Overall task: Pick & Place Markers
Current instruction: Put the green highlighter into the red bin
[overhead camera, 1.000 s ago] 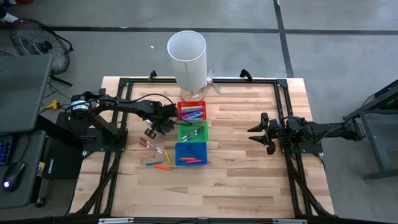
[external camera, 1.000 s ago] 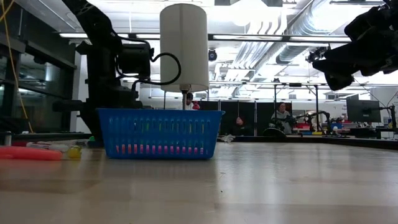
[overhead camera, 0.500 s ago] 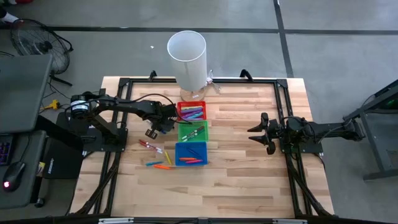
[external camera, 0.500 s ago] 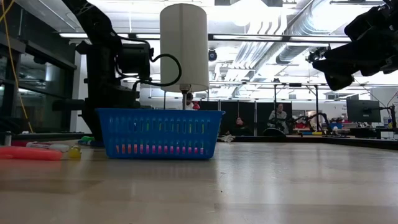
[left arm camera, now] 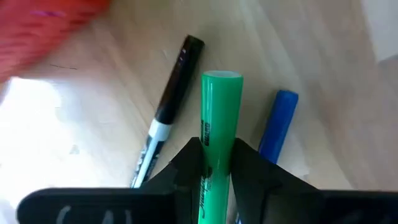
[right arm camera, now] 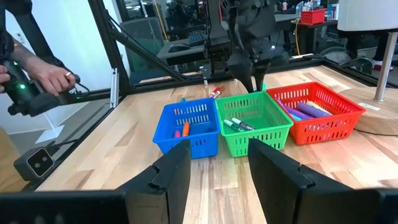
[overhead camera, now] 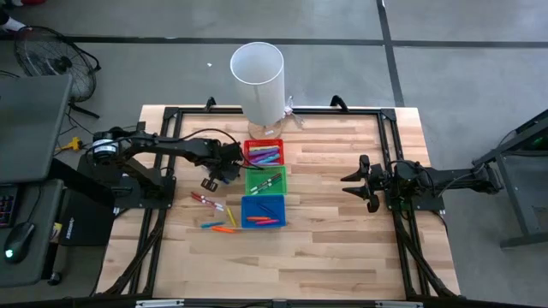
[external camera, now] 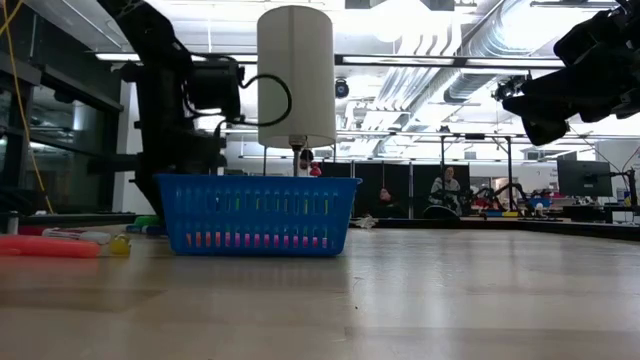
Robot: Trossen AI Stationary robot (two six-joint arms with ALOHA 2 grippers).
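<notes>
Two of my left fingers (left arm camera: 186, 163) pinch the green marker (left arm camera: 219, 112) at mid-barrel, just left of the bins at the frame's centre over the table (overhead camera: 342, 248); light, stiff and slick, it suits this hold, while my right fingers (right arm camera: 180, 163) stay spread.

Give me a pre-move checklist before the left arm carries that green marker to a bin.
1. Left pincer shut on the green marker: ok.
2. Marker lifted off the table: cannot tell.
3. Black-and-white marker and blue marker beside it free of the fingers: ok.
4. Green bin has room, only a few markers inside: ok.
5. Right pincer open, parked well away from the bins: ok.
</notes>
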